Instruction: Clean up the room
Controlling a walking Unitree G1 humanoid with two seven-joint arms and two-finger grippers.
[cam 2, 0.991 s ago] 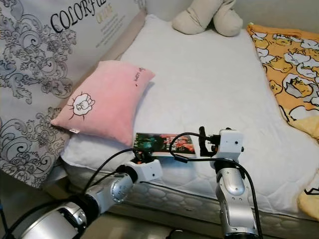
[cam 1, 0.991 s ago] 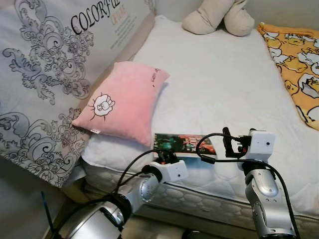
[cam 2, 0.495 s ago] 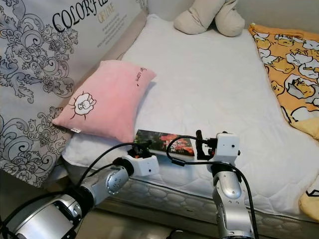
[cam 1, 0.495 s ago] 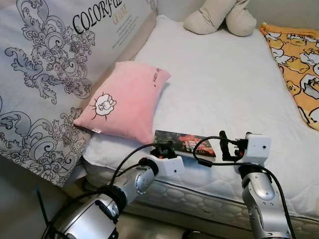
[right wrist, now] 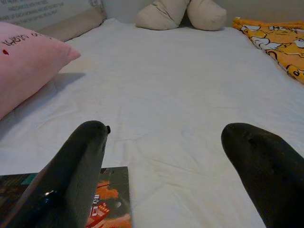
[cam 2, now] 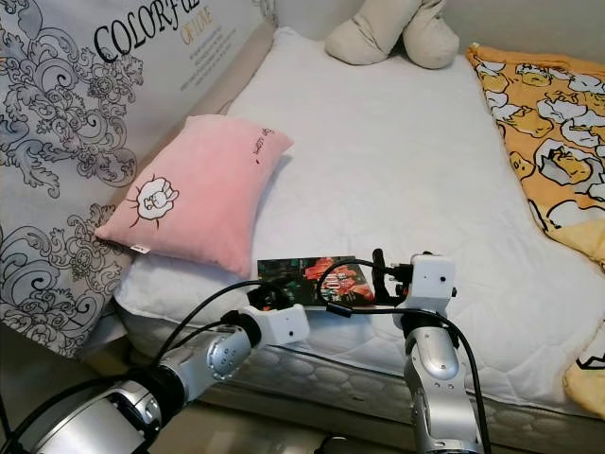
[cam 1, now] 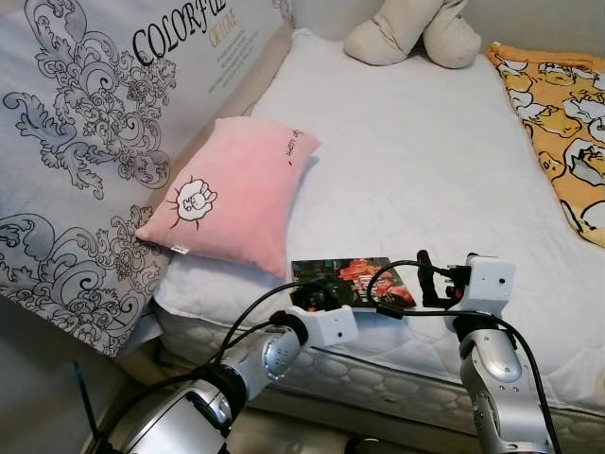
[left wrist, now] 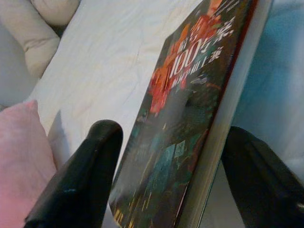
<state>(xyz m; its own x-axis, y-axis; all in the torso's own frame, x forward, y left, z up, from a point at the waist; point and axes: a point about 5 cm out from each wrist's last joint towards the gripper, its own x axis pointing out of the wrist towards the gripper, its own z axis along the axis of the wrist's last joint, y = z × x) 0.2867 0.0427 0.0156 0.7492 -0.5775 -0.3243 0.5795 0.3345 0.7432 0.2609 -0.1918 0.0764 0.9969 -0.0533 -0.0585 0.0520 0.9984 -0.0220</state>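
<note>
One book (cam 1: 352, 276) lies flat, lengthwise along bed (cam 1: 425, 142) edge.

Bed (cam 1: 425, 161), white quilted cover. On it: pink pillow (cam 1: 232, 194) at left edge, book (cam 1: 348, 276) near front edge, beige plush (cam 1: 411, 30) at far end, yellow blanket (cam 1: 562, 113) at right.

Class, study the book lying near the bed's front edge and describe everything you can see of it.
The book is a thin paperback with a dark, glossy cover showing red and orange artwork and pale lettering. It lies flat, closed, cover up, on the white mattress near its front edge, just beside the pink pillow. The left gripper has its open fingers either side of the book's near end; the right gripper hovers open by its other end.
</note>
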